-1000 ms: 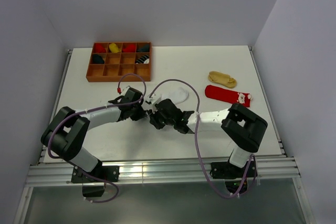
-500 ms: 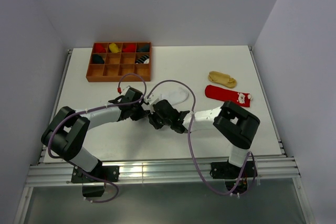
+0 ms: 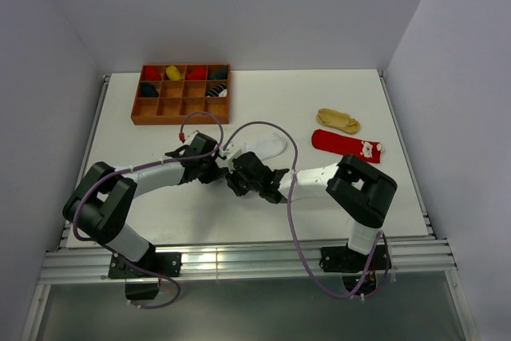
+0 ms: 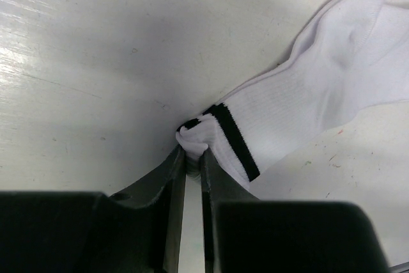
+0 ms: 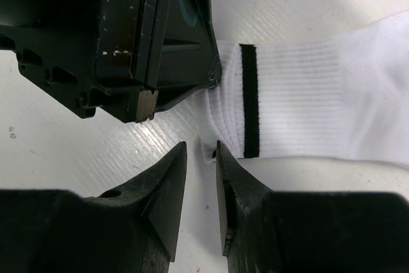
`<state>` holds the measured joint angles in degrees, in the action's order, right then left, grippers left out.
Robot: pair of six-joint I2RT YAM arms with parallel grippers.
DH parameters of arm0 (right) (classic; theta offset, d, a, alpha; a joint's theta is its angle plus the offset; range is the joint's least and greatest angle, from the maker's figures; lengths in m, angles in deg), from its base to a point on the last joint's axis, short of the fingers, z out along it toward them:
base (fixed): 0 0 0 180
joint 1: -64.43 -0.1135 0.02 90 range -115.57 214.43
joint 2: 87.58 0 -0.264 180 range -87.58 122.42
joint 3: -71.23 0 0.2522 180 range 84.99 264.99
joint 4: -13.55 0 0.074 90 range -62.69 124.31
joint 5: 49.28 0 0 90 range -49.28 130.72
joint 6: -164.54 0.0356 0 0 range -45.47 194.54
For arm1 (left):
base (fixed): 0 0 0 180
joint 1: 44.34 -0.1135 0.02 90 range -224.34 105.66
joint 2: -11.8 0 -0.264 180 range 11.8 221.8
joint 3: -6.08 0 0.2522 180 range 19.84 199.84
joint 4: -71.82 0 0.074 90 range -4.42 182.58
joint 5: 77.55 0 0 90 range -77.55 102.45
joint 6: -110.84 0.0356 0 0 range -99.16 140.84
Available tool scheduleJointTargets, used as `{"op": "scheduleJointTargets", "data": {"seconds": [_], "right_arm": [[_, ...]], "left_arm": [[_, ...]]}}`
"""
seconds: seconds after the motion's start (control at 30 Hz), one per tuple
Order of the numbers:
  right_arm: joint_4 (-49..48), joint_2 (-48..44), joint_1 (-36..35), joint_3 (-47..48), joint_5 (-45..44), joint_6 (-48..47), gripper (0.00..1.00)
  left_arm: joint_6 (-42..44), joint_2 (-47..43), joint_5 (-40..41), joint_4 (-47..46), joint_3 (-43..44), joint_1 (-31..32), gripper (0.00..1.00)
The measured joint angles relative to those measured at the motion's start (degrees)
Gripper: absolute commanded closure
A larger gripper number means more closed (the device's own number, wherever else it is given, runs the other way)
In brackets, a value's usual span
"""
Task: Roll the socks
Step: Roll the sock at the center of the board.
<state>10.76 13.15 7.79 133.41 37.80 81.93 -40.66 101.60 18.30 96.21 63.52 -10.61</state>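
White ribbed fabric is pinched in your left gripper (image 4: 193, 158), clamped nearly shut on the cuff corner of the white sock (image 4: 300, 107), which lies flat ahead of it; hold that firm. Your right gripper (image 5: 201, 158), jaws narrowly apart and apparently empty, sits just beside the cuff. Catch the striped edge squarely before turning it over.

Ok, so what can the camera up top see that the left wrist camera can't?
Only the top camera: the right arm, the wooden compartment tray with coloured bundles in some compartments, and the tan sock and red sock over on the right.
Only the left wrist camera: up close, the left gripper pinching the bunched cuff edge, right beside the black stripe.
Both: the white sock lying on the white table.
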Motion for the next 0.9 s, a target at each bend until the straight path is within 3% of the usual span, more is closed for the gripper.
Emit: {"op": "scheduleJointTargets", "data": {"seconds": [0.77,0.87,0.9], "right_arm": [[0.3,3.8,0.0,2.4,-3.5,-1.6,0.62],[0.9,4.4,-0.1,3.1,-3.8,-1.7,0.66],[1.2,4.4,-0.1,3.3,-4.0,-1.7,0.74]], "left_arm": [[0.5,0.1,0.1,0.6,0.4,0.1,0.81],[0.6,0.1,0.1,0.7,0.5,0.1,0.81],[0.6,0.1,0.1,0.7,0.5,0.1,0.81]]}}
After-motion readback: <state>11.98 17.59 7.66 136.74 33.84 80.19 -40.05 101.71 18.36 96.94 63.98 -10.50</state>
